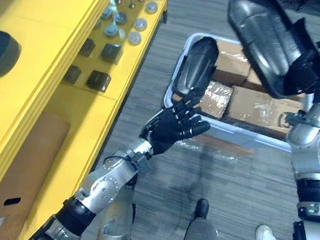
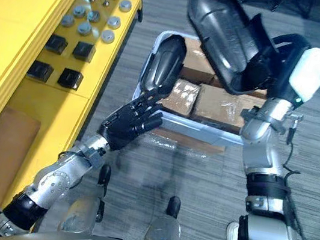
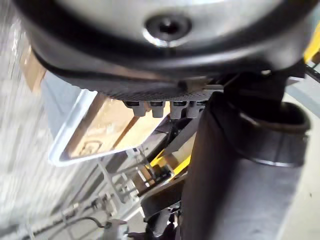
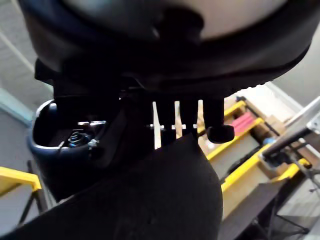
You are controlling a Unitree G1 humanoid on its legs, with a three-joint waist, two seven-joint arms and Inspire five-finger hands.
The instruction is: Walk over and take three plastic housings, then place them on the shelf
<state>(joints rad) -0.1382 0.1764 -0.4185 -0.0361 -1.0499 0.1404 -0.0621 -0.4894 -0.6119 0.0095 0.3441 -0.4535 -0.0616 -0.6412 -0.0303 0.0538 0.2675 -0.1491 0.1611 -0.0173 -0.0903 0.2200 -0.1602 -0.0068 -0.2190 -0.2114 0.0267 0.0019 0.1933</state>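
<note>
Right hand (image 1: 307, 69) clasped a glossy curved black plastic housing (image 1: 261, 35) at one o'clock; straight-fingered left hand (image 1: 167, 130) was above a second black housing (image 1: 198, 65) in a white plastic bin (image 1: 249, 135).

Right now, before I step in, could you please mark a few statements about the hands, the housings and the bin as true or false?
1. The right hand holds a black housing raised above the bin. True.
2. The left hand is curled round the second housing. False: the left hand is open, its fingers spread above the lower end of the second housing, which stands in the bin.
3. The bin holds cardboard boxes. True.
4. The bin stands on the yellow shelf. False: it stands on the floor, beside the yellow shelf.
</note>
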